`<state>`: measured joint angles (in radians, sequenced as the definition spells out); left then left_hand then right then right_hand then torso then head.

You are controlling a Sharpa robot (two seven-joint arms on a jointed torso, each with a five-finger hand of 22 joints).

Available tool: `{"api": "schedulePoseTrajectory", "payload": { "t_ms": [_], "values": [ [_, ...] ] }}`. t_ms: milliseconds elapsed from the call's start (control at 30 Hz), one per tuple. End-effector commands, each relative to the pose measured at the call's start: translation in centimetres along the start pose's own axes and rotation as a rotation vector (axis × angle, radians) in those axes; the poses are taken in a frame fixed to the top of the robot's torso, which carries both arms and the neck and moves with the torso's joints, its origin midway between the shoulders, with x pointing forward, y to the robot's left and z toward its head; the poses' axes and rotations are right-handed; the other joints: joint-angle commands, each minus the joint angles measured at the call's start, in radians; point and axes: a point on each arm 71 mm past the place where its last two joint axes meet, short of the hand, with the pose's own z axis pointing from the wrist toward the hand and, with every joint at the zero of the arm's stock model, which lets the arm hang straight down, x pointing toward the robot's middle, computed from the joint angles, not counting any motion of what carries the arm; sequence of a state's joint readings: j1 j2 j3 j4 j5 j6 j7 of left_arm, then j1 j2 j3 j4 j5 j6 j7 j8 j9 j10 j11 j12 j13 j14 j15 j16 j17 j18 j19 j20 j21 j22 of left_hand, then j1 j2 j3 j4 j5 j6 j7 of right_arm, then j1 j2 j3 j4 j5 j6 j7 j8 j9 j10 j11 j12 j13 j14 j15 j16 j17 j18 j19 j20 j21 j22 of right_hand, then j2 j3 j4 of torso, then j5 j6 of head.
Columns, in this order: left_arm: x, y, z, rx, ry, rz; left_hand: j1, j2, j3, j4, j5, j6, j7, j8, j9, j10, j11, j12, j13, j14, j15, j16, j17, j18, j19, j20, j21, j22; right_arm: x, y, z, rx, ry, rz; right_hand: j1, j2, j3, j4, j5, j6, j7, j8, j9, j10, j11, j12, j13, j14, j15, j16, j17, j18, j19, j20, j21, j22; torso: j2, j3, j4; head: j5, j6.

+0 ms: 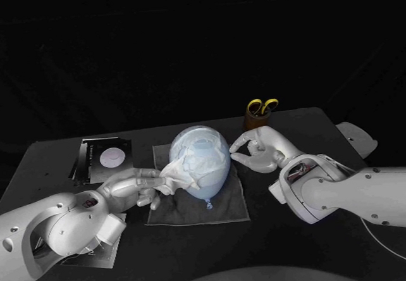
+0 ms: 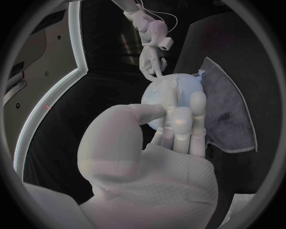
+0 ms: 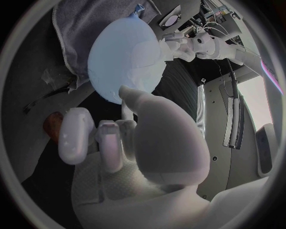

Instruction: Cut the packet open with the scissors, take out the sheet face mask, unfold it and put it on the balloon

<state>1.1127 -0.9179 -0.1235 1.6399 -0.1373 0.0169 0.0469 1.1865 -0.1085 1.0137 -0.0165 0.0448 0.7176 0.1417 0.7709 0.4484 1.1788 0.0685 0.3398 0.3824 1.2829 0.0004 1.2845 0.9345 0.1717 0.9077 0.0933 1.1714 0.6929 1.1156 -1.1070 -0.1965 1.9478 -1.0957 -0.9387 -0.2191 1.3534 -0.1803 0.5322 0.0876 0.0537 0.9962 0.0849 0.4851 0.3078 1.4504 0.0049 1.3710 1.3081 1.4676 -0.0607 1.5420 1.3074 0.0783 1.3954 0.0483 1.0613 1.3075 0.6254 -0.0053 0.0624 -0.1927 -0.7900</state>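
Head view: a pale blue balloon [image 1: 202, 169] lies on its side on a grey cloth [image 1: 229, 209], near the middle of the black counter [image 1: 300, 249]. Its knotted end points toward the robot.
Sheet mask: the white sheet mask [image 1: 181, 167] is draped over the balloon's top and left flank. It is bunched and creased where it hangs off the left side.
Left robot hand: the left robot hand [image 1: 133, 188] sits at the balloon's left, its fingers clamped on the bunched edge of the sheet mask, grasping it.
Left wrist view: the fingers lie together against the balloon's curve, with the cloth spread beyond it.
Right robot hand: the right robot hand [image 1: 258, 150] is at the balloon's upper right, fingertips against its skin. The thumb and a finger curl toward each other in a ring.
Hedge: possibly it nips the mask's edge; I cannot tell from these frames whether it holds anything.
Right wrist view: the thumb tip touches the balloon, and the other fingers are curled in below it.
Scissors: the yellow-handled scissors [image 1: 262, 105] stand handles-up in a brown holder [image 1: 257, 120], behind the right robot hand and apart from the balloon.
Packet: the dark packet [image 1: 106, 159], marked with a pale round patch, lies flat on the counter left of the cloth, just behind the left robot hand.
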Motion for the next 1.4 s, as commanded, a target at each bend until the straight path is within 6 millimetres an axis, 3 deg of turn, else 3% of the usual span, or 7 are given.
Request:
{"api": "schedulePoseTrajectory", "payload": {
  "t_ms": [33, 167, 367, 567, 633, 733, 1400],
  "values": [
    [0.1, 0.3, 0.2, -0.049, 0.005, 0.087, 0.005, 0.008, -0.005, -0.004, 0.003, 0.002, 0.005, -0.008, 0.3, -0.011, 0.002, 0.003, 0.002, 0.006, 0.0, 0.003, -0.001, 0.011, 0.0, 0.0, 0.003, -0.004, -0.6, 0.2, 0.1, -0.078, -0.048, 0.045, -0.036, -0.031, -0.025, 0.014, -0.01, -0.075, 0.037, -0.06, -0.024, -0.175, 0.034, -0.378, -0.073, 0.0, 0.033, -0.146, 0.003, 0.068, -0.171, 0.027, -0.374, 0.025, 0.0, -0.001, -0.0007, 0.005, 0.005],
    [0.4, 0.3, 0.5, -0.054, 0.016, 0.087, 0.006, 0.013, -0.017, -0.001, 0.003, 0.002, 0.007, -0.015, 0.294, -0.015, 0.004, 0.001, 0.005, 0.001, 0.002, -0.001, -0.01, 0.011, -0.002, 0.002, 0.0, -0.008, -1.0, 0.3, 0.3, -0.123, -0.065, 0.068, -0.048, -0.055, -0.031, 0.035, 0.0, -0.146, 0.077, -0.121, -0.04, -0.383, 0.076, -0.835, -0.414, -0.306, 0.077, -0.604, -0.471, 0.096, -0.359, 0.07, -0.693, -0.129, 0.001, -0.0001, -0.0014, 0.008, 0.006],
    [0.7, 0.3, 0.9, -0.052, 0.016, 0.072, 0.011, 0.021, -0.048, 0.005, 0.003, 0.0, 0.009, -0.031, 0.282, -0.019, 0.006, 0.001, 0.009, 0.0, 0.005, -0.004, -0.013, 0.011, -0.001, 0.006, -0.006, -0.012, -1.3, 0.4, 0.5, -0.175, -0.078, 0.074, -0.045, -0.083, -0.099, 0.062, 0.0, -0.217, 0.139, -0.193, -0.061, -0.475, 0.149, -1.069, -0.713, -0.535, 0.162, -0.916, -0.666, 0.091, -0.51, 0.151, -0.927, -0.348, 0.001, 0.002, -0.0027, 0.012, 0.007],
    [0.6, 0.2, 1.1, -0.05, -0.004, 0.063, 0.025, 0.025, -0.079, 0.008, 0.003, -0.002, 0.011, -0.046, 0.269, -0.022, 0.008, 0.0, 0.013, 0.0, 0.007, -0.005, -0.015, 0.01, 0.002, 0.008, -0.012, -0.018, -0.7, 0.8, 1.1, -0.21, -0.035, 0.047, 0.097, 0.014, -0.649, 0.145, 0.003, -0.401, 0.199, -0.312, -0.108, -0.614, 0.217, -1.241, -0.993, -0.776, 0.271, -1.245, -0.907, 0.072, -0.833, 0.239, -1.003, -0.636, 0.0, 0.002, -0.003, 0.015, 0.009],
    [0.5, 0.2, 1.1, -0.048, -0.015, 0.062, 0.051, 0.023, -0.103, -0.005, 0.003, -0.002, 0.013, -0.054, 0.261, -0.024, 0.008, 0.002, 0.017, -0.001, 0.006, -0.008, -0.02, 0.011, 0.006, 0.007, -0.014, -0.02, -0.4, 0.9, 1.4, -0.22, -0.018, 0.034, 0.147, -0.09, -0.791, 0.214, 0.003, -0.567, 0.191, -0.375, -0.156, -0.681, 0.247, -1.288, -1.047, -0.911, 0.293, -1.337, -0.989, 0.049, -0.934, 0.244, -1.012, -0.761, 0.0, 0.0018, -0.0026, 0.015, 0.01],
    [0.5, 0.2, 1.2, -0.045, -0.027, 0.062, 0.073, 0.023, -0.124, -0.011, 0.003, 0.0, 0.016, -0.06, 0.254, -0.028, 0.01, 0.003, 0.021, -0.003, 0.007, -0.011, -0.024, 0.011, 0.007, 0.007, -0.015, -0.024, 0.3, 1.1, 1.9, -0.227, 0.006, 0.016, 0.135, -0.125, -0.83, 0.215, 0.005, -0.675, 0.173, -0.409, -0.19, -0.762, 0.272, -1.318, -1.08, -1.102, 0.314, -1.419, -1.09, 0.028, -1.087, 0.245, -1.027, -0.922, 0.001, 0.001, -0.0012, 0.013, 0.014],
    [0.5, 0.0, 1.4, -0.028, -0.039, 0.059, 0.087, 0.027, -0.141, -0.008, 0.003, 0.002, 0.017, -0.063, 0.248, -0.031, 0.011, 0.004, 0.023, -0.004, 0.009, -0.013, -0.026, 0.01, 0.009, 0.009, -0.016, -0.025, 4.4, 2.3, 4.6, -0.189, 0.195, -0.017, -0.003, -0.136, -0.838, 0.214, 0.004, -0.938, 0.114, -0.474, -0.279, -1.138, 0.296, -1.326, -1.19, -1.368, 0.354, -1.524, -1.23, -0.015, -1.258, 0.247, -1.036, -1.082, 0.001, 0.0007, 0.0, 0.021, 0.012]
  ]
}}
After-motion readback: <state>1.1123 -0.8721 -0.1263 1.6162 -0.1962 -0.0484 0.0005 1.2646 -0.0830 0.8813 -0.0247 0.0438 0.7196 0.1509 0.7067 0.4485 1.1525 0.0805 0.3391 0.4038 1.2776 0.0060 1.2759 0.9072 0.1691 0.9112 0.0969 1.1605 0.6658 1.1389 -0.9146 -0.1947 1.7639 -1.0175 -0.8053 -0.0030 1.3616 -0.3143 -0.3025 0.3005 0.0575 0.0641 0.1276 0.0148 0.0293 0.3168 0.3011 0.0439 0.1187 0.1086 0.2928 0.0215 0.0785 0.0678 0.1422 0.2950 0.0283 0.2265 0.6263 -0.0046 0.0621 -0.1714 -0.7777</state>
